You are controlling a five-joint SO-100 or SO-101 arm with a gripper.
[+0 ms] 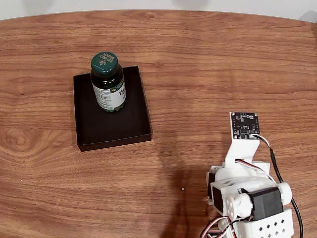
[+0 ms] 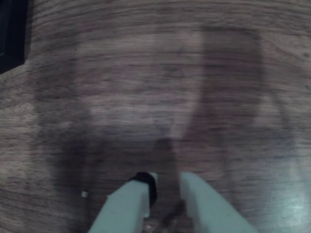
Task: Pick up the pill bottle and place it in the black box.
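While the pill bottle [image 1: 108, 82] stands upright inside the black box [image 1: 112, 125], well apart from the jaws, the gripper [image 2: 167, 187] hangs empty over bare wooden table [image 2: 146, 97]. Its two pale fingers [image 2: 204, 204] sit slightly parted with nothing between them. A corner of the box shows far off to their upper left in the wrist view.

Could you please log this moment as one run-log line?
bottle: upright in box | gripper: empty, slightly open, over bare table | arm: folded, away from box
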